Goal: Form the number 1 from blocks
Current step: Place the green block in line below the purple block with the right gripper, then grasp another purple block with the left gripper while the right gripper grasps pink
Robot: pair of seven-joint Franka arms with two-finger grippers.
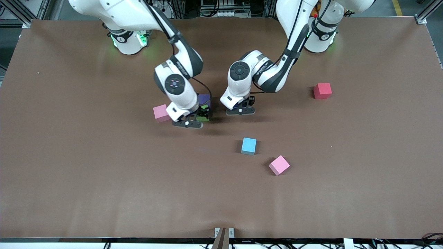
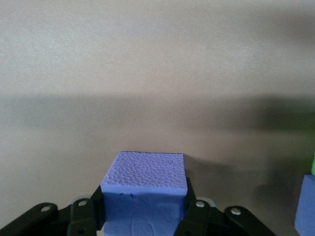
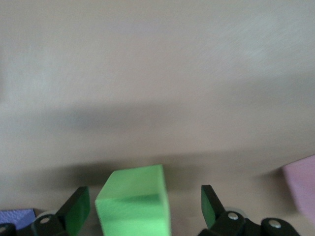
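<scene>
The left pincer [image 2: 142, 223] is closing on a small matte purple foam cube [image 2: 144, 189] low over the tabletop [image 1: 104, 180], just beside the green foam cube [image 3: 134, 206] sitting between the right pincer's [image 3: 145, 209] parted fingers.

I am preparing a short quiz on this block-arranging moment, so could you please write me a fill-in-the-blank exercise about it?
1. The left gripper is closing on a ____ block.
2. Between the open fingers of the right gripper stands a ____ block.
3. The light blue cube lies ____ the front camera than the red cube.
4. Beside the right gripper, toward the right arm's end of the table, sits a ____ block.

Missing words: purple; green; nearer to; pink
</scene>
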